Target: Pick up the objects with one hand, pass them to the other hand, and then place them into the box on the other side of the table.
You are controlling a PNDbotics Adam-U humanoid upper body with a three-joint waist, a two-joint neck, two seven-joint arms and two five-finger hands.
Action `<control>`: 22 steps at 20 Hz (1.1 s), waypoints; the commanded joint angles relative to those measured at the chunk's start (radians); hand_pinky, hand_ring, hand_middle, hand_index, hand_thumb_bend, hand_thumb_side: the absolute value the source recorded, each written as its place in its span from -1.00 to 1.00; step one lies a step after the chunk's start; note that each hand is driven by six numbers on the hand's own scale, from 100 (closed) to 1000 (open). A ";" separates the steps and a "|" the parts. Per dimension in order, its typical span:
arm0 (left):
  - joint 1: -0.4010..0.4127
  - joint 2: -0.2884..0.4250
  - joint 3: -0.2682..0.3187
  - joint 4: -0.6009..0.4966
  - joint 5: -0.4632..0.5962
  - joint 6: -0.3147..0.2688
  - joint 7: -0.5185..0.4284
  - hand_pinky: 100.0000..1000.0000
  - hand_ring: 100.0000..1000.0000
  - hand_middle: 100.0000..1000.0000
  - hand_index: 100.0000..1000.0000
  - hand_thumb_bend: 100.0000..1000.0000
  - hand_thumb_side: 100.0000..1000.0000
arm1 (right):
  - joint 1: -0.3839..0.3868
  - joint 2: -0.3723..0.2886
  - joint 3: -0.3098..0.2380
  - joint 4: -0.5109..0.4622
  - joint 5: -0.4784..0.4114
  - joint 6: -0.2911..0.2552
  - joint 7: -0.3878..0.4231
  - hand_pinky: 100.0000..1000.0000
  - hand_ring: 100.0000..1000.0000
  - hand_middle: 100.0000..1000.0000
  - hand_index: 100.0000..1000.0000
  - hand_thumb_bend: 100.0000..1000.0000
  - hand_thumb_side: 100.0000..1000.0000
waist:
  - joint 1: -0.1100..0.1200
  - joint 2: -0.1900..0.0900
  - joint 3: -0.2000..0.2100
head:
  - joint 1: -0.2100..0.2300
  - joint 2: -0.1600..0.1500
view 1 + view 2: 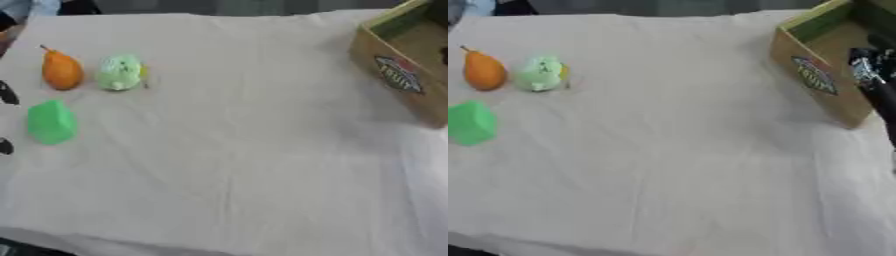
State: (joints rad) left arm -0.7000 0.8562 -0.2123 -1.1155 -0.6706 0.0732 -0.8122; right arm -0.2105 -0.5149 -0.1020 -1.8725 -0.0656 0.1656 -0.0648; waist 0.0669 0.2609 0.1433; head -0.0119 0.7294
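Over the box (820, 75), right robot hand (866, 67) grip unclear; orange pear (61, 70) stem points far-left.

A white-clothed table (245, 165) carries an orange pear (61, 70), pale green toy (119, 73), green block (50, 122) and wooden box (398, 75).

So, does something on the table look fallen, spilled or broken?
Nothing stands out. The orange pear-shaped fruit, pale green round toy and green block rest apart on the wrinkled white cloth; the wooden box stands open.
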 commanded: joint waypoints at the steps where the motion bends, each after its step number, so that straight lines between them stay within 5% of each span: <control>1: -0.022 0.016 0.006 0.018 -0.031 -0.007 0.014 0.58 0.68 0.54 0.59 0.74 -0.81 | -0.008 -0.026 0.000 -0.008 0.007 0.000 0.004 1.00 0.85 0.67 1.00 -1.00 0.37 | -0.001 -0.016 0.001 | 0.005 0.008; 22: -0.087 -0.113 -0.004 0.135 -0.076 -0.014 0.177 0.52 0.61 0.48 0.54 0.52 -0.91 | -0.012 -0.022 0.008 -0.005 0.010 0.001 0.014 1.00 0.85 0.66 1.00 -1.00 0.37 | -0.005 -0.016 -0.006 | 0.015 0.004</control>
State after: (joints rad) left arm -0.7669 0.7211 -0.2198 -0.9800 -0.7399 0.0591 -0.6400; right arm -0.2113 -0.5148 -0.0907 -1.8717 -0.0605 0.1678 -0.0529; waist 0.0616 0.2609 0.1366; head -0.0015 0.7353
